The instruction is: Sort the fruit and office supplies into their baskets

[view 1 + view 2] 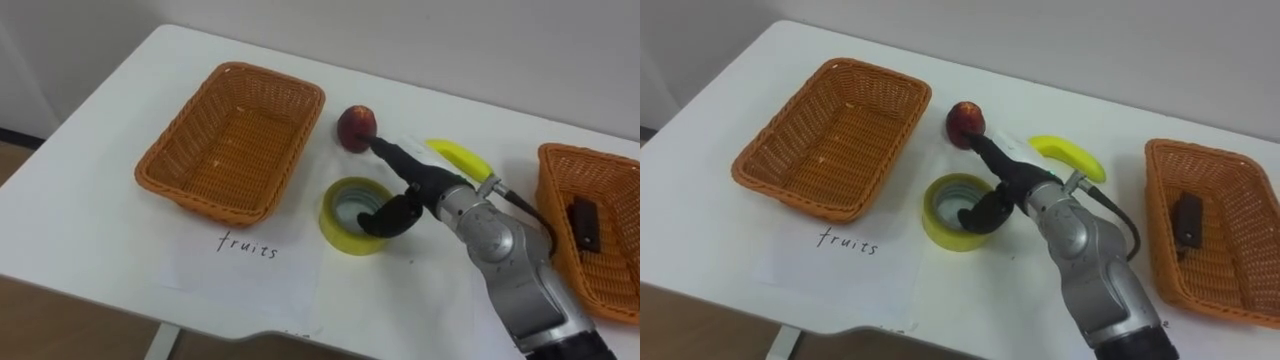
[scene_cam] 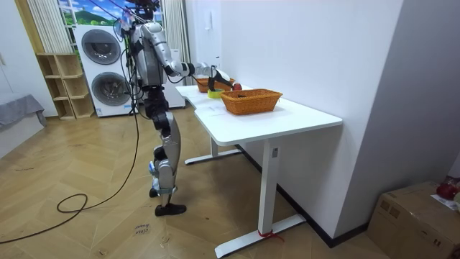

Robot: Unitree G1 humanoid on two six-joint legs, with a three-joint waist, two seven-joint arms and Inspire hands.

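Wicker basket (image 1: 232, 140) for fruit sits empty at upper left, so your right hand (image 1: 412, 188) reaches up-frame with fingers straight and open, tips touching the red fruit (image 1: 356, 127). The tape roll (image 1: 350, 216) lies under its thumb, and the banana (image 1: 460, 157) is just right.

White table by a bare wall, laundry corner behind

A white table (image 2: 309, 115) on white legs stood along a plain white wall (image 2: 323, 50), over a herringbone wood floor (image 2: 86, 230). At the far end, two front-loading washing machines (image 2: 102, 47) were stacked one on the other. An open wooden shelf unit (image 2: 61, 92) stood just beside them and a pale curtain (image 2: 49, 25) hung above it. A grey upholstered seat (image 2: 18, 111) showed at the room view's left edge. A cardboard box (image 2: 413, 216) sat on the floor at the right. The light was even and soft.
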